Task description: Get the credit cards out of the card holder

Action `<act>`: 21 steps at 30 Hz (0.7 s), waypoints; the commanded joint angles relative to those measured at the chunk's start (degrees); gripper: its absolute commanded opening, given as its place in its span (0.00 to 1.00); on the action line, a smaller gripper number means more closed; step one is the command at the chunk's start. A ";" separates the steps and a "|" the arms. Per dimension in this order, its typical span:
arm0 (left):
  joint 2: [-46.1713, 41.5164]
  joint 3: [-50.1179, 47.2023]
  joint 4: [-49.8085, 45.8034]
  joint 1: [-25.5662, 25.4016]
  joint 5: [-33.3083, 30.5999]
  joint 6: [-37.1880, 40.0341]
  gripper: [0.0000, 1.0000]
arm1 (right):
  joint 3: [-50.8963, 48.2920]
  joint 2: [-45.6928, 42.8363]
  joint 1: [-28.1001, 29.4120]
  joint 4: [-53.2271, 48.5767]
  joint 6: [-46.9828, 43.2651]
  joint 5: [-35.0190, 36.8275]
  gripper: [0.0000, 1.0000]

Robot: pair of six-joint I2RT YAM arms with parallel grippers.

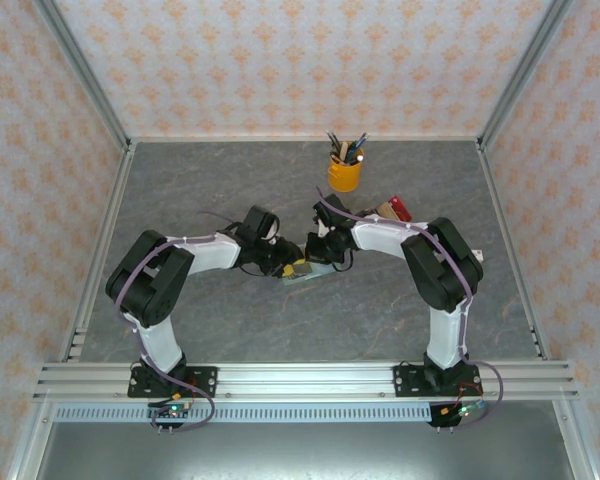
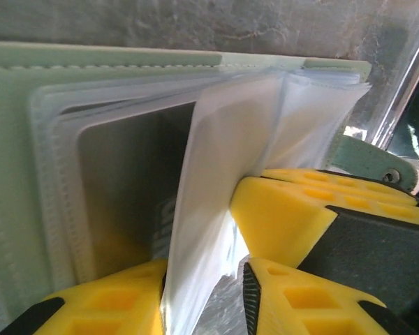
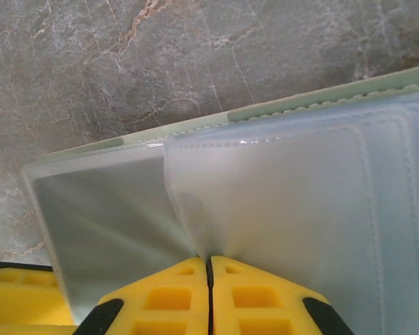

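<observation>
Grey table [image 1: 230, 330]: card holder [image 2: 7, 174] open, yellow cup [image 1: 344, 176] holding pens [image 1: 346, 148].

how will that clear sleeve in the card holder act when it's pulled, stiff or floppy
Probably floppy: the clear sleeve creases where the right gripper pinches it. Likely slippery, since the film looks glossy. Seems thin and light, being see-through.

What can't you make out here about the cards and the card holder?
- Whether credit cards are inside: left wrist view, frosted sleeves of the card holder blur their contents.
- Its layout: top view, tiny, mostly covered by the left tool and right tool.
- Right tool's fingers: right wrist view, cut off by the bottom edge.
</observation>
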 commanded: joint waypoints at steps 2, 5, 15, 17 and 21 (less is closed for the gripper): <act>0.07 -0.72 7.10 -0.71 2.33 -0.37 0.31 | -4.18 5.17 0.47 -1.25 1.40 1.76 0.09; -1.05 0.21 1.86 -0.69 -0.39 2.90 0.26 | -4.18 4.00 0.33 -1.06 1.59 1.37 0.09; -6.73 1.57 -17.98 0.95 -10.52 14.85 0.03 | -3.11 -7.80 -0.07 -3.95 2.64 4.63 0.33; -8.43 1.99 -22.70 1.72 -12.47 18.08 0.02 | -3.68 -10.49 -0.06 -4.00 3.23 5.29 0.39; -11.13 4.48 -30.39 2.30 -15.10 23.96 0.05 | -5.60 -15.31 -0.06 -4.69 4.44 9.11 0.48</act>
